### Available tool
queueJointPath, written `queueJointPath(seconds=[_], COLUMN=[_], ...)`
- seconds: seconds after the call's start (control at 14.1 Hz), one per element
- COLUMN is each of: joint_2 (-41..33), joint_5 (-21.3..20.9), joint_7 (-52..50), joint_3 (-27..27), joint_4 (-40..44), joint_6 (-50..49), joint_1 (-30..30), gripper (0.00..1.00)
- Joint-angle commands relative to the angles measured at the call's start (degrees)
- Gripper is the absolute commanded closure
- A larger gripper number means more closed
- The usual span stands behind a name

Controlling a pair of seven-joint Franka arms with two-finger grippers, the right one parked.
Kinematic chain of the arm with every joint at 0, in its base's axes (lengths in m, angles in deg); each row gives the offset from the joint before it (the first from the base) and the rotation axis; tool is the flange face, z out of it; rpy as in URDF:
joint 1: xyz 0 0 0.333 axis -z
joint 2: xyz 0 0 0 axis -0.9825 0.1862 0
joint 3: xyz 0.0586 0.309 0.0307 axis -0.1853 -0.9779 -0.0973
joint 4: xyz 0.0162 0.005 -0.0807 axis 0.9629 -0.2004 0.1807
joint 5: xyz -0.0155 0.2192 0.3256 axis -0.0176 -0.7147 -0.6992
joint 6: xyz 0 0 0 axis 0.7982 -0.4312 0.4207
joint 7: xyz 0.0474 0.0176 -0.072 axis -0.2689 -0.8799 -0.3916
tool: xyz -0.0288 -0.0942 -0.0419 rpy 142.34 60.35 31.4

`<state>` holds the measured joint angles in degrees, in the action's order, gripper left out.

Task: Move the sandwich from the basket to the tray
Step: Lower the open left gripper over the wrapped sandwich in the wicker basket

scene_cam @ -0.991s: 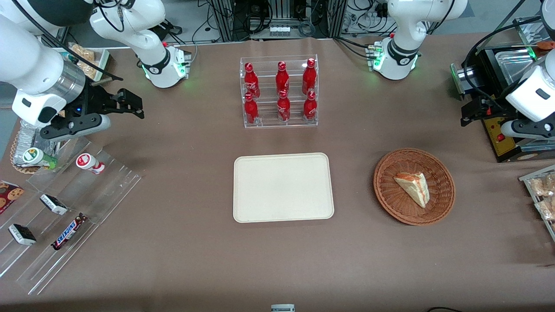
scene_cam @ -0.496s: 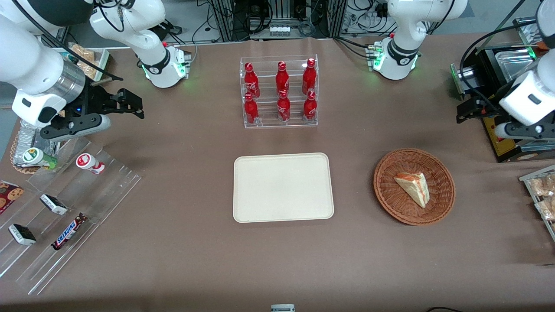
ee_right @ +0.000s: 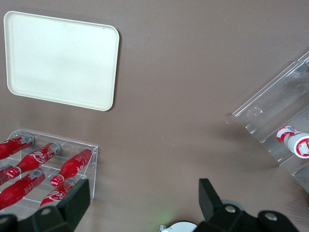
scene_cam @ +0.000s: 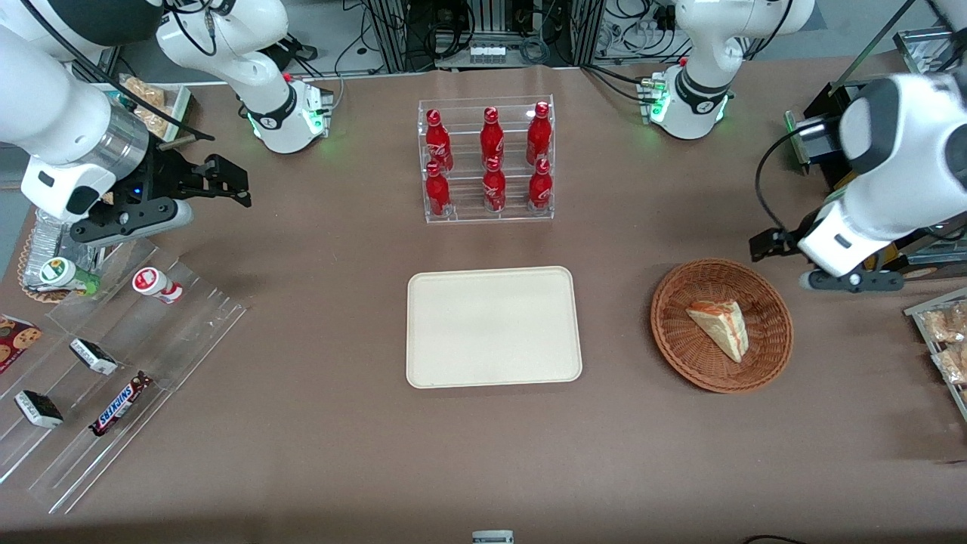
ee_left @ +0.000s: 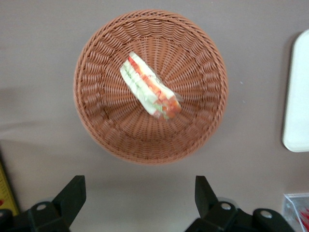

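Observation:
The sandwich (scene_cam: 720,327) is a pale triangular wedge with orange-red and green filling. It lies in the round reddish-brown wicker basket (scene_cam: 680,355). Both also show in the left wrist view, the sandwich (ee_left: 149,92) in the basket (ee_left: 101,130). The cream-beige tray (scene_cam: 494,326) lies flat and bare, beside the basket toward the parked arm's end; its corner shows in the wrist view (ee_left: 297,96). My left gripper (scene_cam: 774,245) hangs above the table just off the basket's rim, farther from the front camera than the sandwich. It is open and empty (ee_left: 137,198), with the fingers (ee_left: 72,193) wide apart.
A clear rack of red bottles (scene_cam: 487,162) stands farther from the front camera than the tray. A black appliance (scene_cam: 880,257) and metal trays of wrapped pastries (scene_cam: 944,332) sit at the working arm's end. Stepped acrylic racks with snacks (scene_cam: 113,363) lie at the parked arm's end.
My left arm has swung from over the black appliance down and toward the basket. The gripper now hangs close to the basket's rim. The sandwich, basket and tray have not moved.

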<state>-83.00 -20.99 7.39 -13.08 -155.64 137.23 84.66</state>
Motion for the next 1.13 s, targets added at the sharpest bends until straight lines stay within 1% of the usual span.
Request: queueJointPath(seconds=[0.0,0.07,0.14,0.42,0.64,0.71,0.85,1.06], joint_2=[-1.3,-0.4,0.9,5.4,8.6,9.6,12.0,15.4], joint_5=[-1.0,-1.0,-1.0,-1.0,-0.9,-0.9,-0.7,-0.3], joint_7=[-1.9,-3.8,-7.3,-26.7,-43.7,-46.7,-49.4,-49.8], joint_3=[0.3,0.3,0.3,0.4,0.7,0.7,0.7,0.7], joint_4=[-10.2,-12.5,-13.0,-12.5,-9.9,-9.0,-7.4,-7.0], joint_6=[13.8,18.4,21.2,26.6,27.4,27.6,28.5,30.5], joint_1=[0.0,0.0,0.0,0.1,0.2,0.3,1.0,1.0], gripper=[0.0,0.0,0.0,0.0,0.0,0.0,0.0,0.01])
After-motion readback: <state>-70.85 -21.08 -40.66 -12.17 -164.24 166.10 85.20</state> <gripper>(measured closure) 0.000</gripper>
